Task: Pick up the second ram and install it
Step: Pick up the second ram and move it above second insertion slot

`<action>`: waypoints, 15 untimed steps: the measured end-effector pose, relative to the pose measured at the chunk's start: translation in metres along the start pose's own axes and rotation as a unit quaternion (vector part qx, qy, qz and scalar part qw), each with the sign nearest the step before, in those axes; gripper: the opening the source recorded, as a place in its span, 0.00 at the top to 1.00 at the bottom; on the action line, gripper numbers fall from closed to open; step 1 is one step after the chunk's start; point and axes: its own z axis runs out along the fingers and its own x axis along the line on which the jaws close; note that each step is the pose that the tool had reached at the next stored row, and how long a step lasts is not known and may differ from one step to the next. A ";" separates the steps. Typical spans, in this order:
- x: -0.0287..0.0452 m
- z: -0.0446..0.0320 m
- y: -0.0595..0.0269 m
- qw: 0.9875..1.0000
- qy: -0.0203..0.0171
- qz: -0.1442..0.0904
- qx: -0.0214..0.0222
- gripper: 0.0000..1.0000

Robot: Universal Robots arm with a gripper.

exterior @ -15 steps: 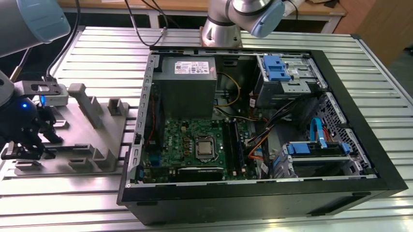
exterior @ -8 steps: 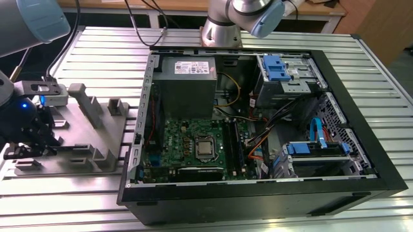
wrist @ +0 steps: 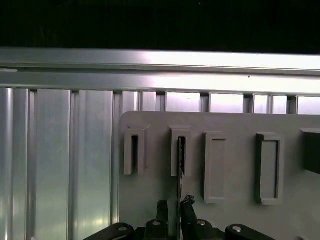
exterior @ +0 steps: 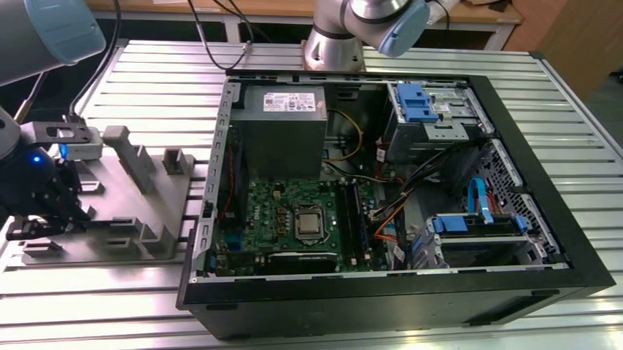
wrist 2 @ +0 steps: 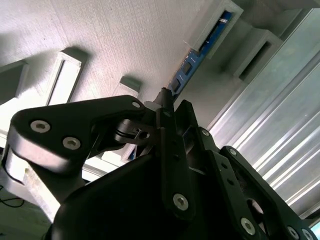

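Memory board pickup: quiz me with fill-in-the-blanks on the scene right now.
The grey holder lies on the exterior view's ___ side of the computer case.
The gripper is at the memory board, which stands in a ___ of that holder.
The motherboard inside the case is ___.
Missing words: left; slot; green.

Reaches low at the exterior view's left with a silver tubular arm capped in pale blue. Points a black bolted-linkage metal gripper downward, slim fingers partly closed around a thin flat dark memory board between the tips.
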 end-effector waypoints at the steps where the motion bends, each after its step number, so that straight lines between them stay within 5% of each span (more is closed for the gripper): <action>1: 0.0000 -0.0009 -0.0001 1.000 0.000 0.000 0.000 0.75; 9: -0.0001 -0.0034 -0.0002 1.000 0.000 0.000 0.000 0.75; 11: -0.0001 -0.0034 -0.0004 1.000 0.000 0.000 -0.009 0.75; 15: 0.0000 -0.0032 -0.0005 1.000 0.000 0.000 -0.012 0.75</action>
